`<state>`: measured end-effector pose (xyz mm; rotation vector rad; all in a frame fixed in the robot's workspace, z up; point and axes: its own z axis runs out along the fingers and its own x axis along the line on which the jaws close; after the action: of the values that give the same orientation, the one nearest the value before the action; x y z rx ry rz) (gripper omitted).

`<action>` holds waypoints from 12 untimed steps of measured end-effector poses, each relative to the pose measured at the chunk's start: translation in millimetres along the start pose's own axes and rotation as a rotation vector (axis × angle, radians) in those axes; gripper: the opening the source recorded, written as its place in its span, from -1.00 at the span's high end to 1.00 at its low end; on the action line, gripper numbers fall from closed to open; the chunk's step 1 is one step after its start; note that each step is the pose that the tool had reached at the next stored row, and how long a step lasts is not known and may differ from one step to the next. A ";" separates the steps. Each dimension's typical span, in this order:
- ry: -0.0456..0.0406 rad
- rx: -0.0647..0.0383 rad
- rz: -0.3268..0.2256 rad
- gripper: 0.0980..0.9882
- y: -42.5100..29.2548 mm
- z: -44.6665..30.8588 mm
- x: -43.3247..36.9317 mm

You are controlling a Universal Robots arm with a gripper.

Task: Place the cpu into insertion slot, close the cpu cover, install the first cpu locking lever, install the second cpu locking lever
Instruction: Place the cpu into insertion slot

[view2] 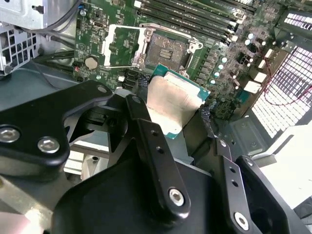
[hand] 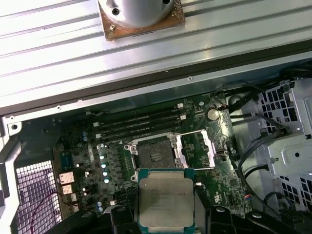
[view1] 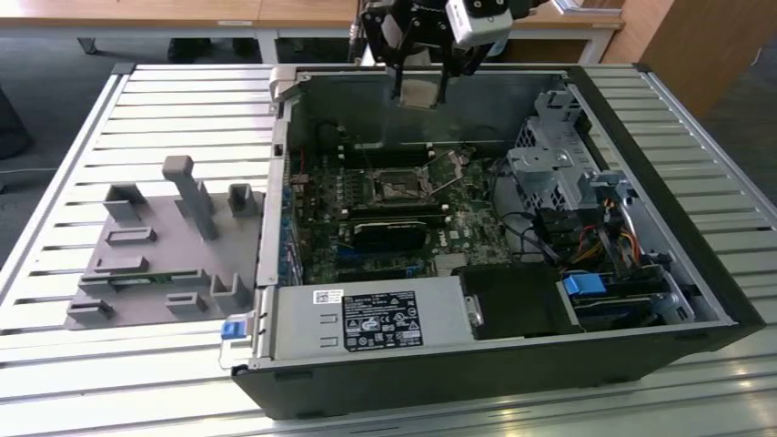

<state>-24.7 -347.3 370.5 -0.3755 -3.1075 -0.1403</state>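
My gripper [view1: 420, 93] hangs over the back of the open computer case, shut on the cpu [view1: 419, 89], a pale silver-beige square chip with a green edge. In both wrist views the cpu [view2: 171, 100] [hand: 165, 199] sits between the black fingers [view2: 148, 136], well above the board. The insertion slot [view1: 395, 187] [view2: 168, 48] [hand: 153, 156] is a dark square socket in the green motherboard, uncovered and with nothing in it. Beside it the cpu cover [view2: 119, 46] [hand: 197, 148], a silvery window frame, is swung open. The chip is lined up near the slot but apart from it.
A black module [view1: 388, 232] lies on the board just in front of the slot, and memory slots [hand: 141, 124] lie behind it. A silver power supply [view1: 364, 319] and a drive cage [view1: 559, 173] with cables fill the case's front and right. A grey fixture [view1: 170, 246] stands on the slatted table [view1: 73, 364].
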 end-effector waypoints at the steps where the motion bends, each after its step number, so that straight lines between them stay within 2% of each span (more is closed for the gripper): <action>1: 0.0000 0.000 0.000 0.01 0.0 0.5 0.0; 9: -0.0016 0.005 0.002 0.01 -0.3 2.7 0.0; 12: -0.0038 0.006 0.024 0.01 -0.3 3.0 0.0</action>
<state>-24.8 -347.3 367.5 -0.4140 -3.1049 -0.1297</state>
